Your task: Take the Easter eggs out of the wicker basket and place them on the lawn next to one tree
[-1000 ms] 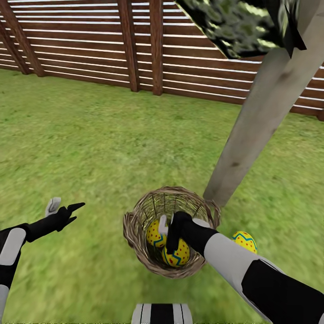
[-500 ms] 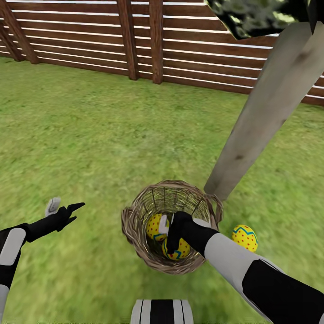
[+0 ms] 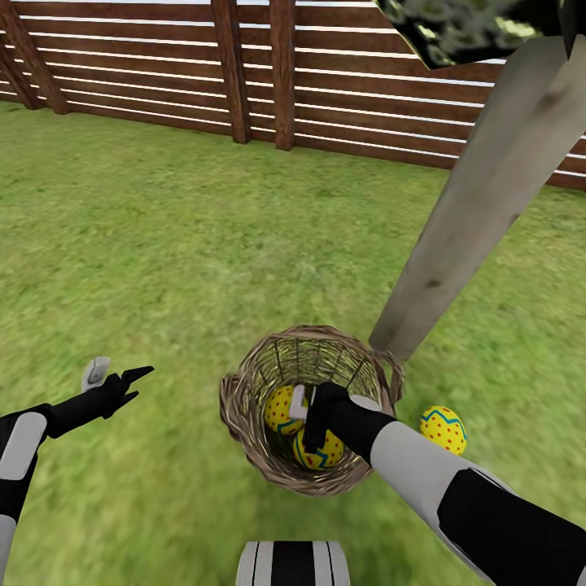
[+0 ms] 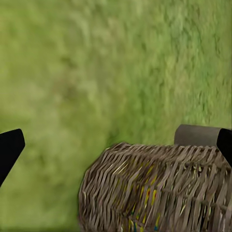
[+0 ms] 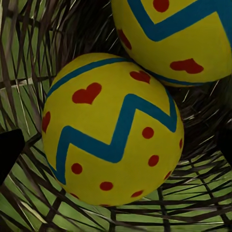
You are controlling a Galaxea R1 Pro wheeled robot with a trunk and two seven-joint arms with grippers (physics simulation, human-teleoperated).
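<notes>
Right gripper (image 3: 311,417) down inside wicker basket (image 3: 244,439), fingers apart either side of near egg (image 5: 113,130), not clamped yet. Second egg (image 3: 279,411) touching it in basket. Third egg (image 3: 443,429) on lawn (image 3: 163,244) just beside basket, near tree (image 3: 464,220) trunk. Left gripper (image 3: 114,376) open, idle, away from basket.

Risks we see: round egg squirts from closing fingers; neighbour egg nudged; fingers snag wicker, basket tips.

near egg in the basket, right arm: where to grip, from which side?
Grip the near egg across its middle, about at the blue zigzag, coming straight down through the wicker basket opening. The woven wall closes off its sides, and the second egg lies against it, so set the fingers clear of that contact. The right gripper is already above it, apparently open.
</notes>
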